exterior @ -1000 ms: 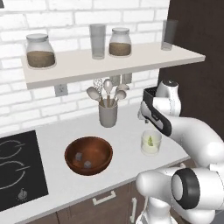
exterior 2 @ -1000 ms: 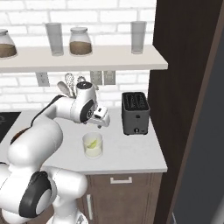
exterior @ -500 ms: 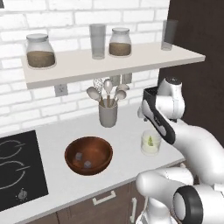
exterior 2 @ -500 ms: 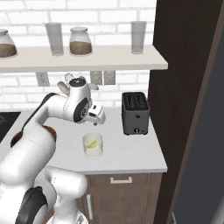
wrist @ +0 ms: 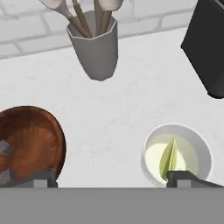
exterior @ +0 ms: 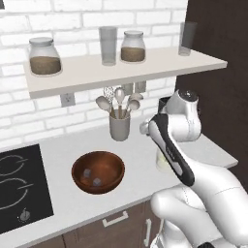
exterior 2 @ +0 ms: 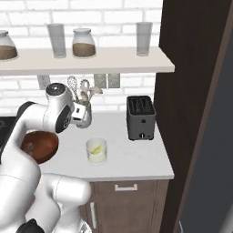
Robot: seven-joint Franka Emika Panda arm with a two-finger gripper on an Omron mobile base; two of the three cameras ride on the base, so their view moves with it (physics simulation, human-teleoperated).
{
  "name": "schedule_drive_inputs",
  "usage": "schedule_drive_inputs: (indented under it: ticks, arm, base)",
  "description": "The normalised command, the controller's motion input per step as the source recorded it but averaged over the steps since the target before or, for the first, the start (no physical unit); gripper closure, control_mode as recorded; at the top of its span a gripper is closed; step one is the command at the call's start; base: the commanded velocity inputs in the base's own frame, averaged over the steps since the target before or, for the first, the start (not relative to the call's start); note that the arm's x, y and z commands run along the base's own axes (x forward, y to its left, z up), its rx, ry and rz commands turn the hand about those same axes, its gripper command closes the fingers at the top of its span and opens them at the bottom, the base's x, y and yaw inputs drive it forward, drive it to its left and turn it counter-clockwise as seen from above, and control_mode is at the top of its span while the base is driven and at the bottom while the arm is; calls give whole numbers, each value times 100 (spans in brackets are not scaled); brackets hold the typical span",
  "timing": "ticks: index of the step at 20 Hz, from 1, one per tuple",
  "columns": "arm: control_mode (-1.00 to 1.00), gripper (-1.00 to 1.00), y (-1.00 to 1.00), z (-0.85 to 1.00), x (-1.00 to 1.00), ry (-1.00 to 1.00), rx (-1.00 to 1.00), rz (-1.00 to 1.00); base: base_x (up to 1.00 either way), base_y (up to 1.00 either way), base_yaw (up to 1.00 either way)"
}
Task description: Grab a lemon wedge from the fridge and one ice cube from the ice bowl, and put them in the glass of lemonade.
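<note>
- Floating in the pale liquid of the glass of lemonade (wrist: 177, 156), the lemon wedge (wrist: 169, 160) is seen in the hand view as a yellow-green sliver standing on edge.
- The glass is placed on the white counter (exterior 2: 136, 154), between the ice bowl (exterior: 98, 172) and the black toaster (exterior 2: 140, 117); in the left base view it is largely hidden behind the arm.
- Two grey translucent ice cubes (exterior: 92, 177) are seen lying in the bottom of the reddish-brown wooden bowl, close together; in the hand view they are cut off at the left edge.
- The gripper (wrist: 111, 178) is held above the counter with its jaws spread wide and nothing between them; one fingertip is seen over the rim of the bowl, the other over the near rim of the glass.
- A grey utensil cup (wrist: 95, 45) holding wooden spoons and a whisk is set against the white brick wall, behind the bowl and the glass.
- On the shelf (exterior 2: 91, 60) above, two lidded jars with brown contents and two tall grey glasses are lined up.
- A black cooktop (exterior: 19, 186) is set into the counter just left of the bowl.
</note>
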Motion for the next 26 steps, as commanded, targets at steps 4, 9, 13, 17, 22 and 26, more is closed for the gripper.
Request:
schedule_drive_inputs:
  ticks: [4, 9, 13, 17, 22, 26]
  arm:
    - [-100, -100, 88, 7, -27, -9, 0, 12]
    - [-100, -100, 82, 0, -24, 1, 0, 13]
    - [-100, -100, 83, -14, 0, 7, -4, 12]
    - [-100, -100, 87, -16, 1, 10, -5, 8]
    - [-100, -100, 31, -17, 15, 19, -1, 11]
    - [-100, -100, 19, 1, 3, 18, 0, 10]
  base:
    - [0, 0, 0]
    - [0, 0, 0]
    - [0, 0, 0]
    - [0, 0, 0]
    - [0, 0, 0]
    - [0, 0, 0]
